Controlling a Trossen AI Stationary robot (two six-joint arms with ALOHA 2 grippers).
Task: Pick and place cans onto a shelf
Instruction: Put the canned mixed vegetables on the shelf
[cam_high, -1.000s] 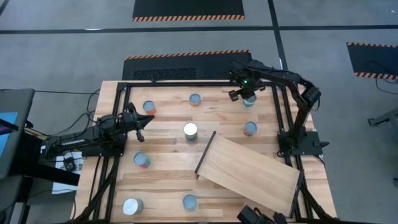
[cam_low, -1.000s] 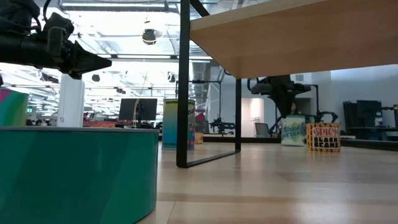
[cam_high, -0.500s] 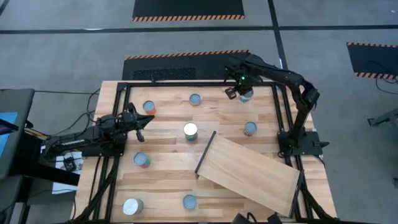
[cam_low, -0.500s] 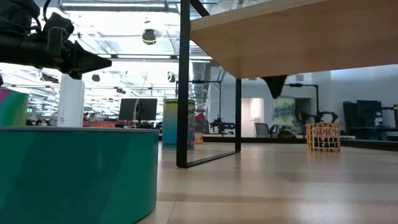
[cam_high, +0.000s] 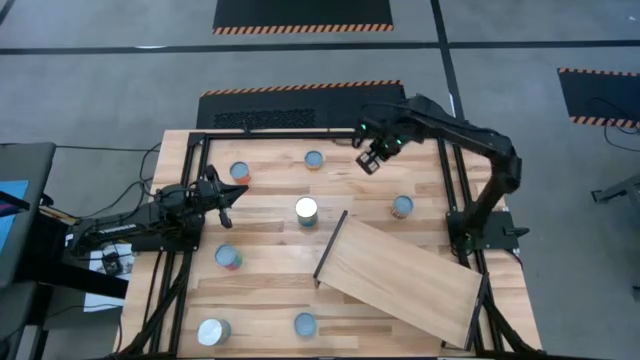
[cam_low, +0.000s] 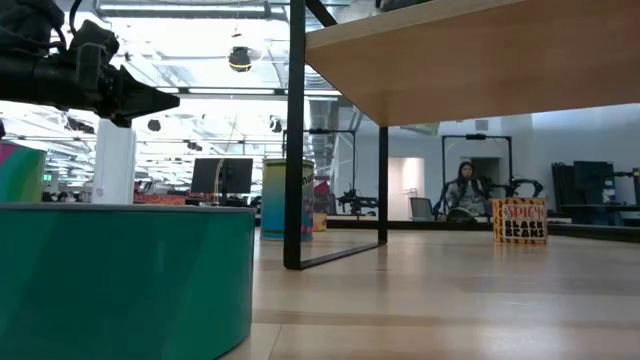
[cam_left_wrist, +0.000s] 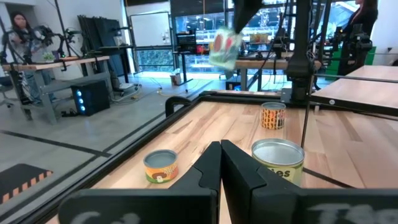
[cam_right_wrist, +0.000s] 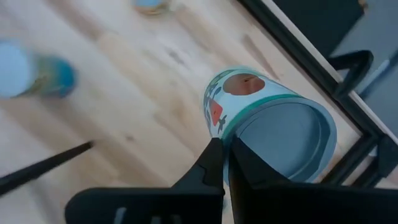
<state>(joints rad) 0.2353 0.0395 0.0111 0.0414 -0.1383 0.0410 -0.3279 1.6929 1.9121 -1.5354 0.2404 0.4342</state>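
Note:
My right gripper (cam_high: 372, 158) is shut on a teal-labelled can (cam_right_wrist: 273, 124), high over the table's far side, right of the middle. The can also shows in the left wrist view (cam_left_wrist: 224, 43), hanging in the air. My left gripper (cam_high: 232, 193) is shut and empty, hovering over the table's left part. Several other cans stand upright on the tabletop, among them a white-topped one (cam_high: 306, 210) and one at the right (cam_high: 402, 206). The shelf (cam_high: 400, 280), a pale tilted board, stands on dark legs at the near right. My right gripper holds the can at the edge of its round silvery end, where the rim meets the label wall (cam_right_wrist: 219, 129). The fingers (cam_right_wrist: 214, 163) stand close together there and cover the exact place of contact. The can is lifted clear of the table and tilted.
Cans stand at the far left (cam_high: 240, 172), far middle (cam_high: 313, 160), left (cam_high: 228, 257) and near edge (cam_high: 213, 331), (cam_high: 304, 324). A dark frame (cam_high: 300, 133) rims the table. The shelf's underside (cam_low: 480, 60) fills the low view's top. A person (cam_low: 465, 190) sits in the room behind.
My right gripper has gone up and toward the table's left edge with the can. The can has left the tabletop at the far right, risen clear and out of the low view, and tipped from upright. My left arm has kept still.

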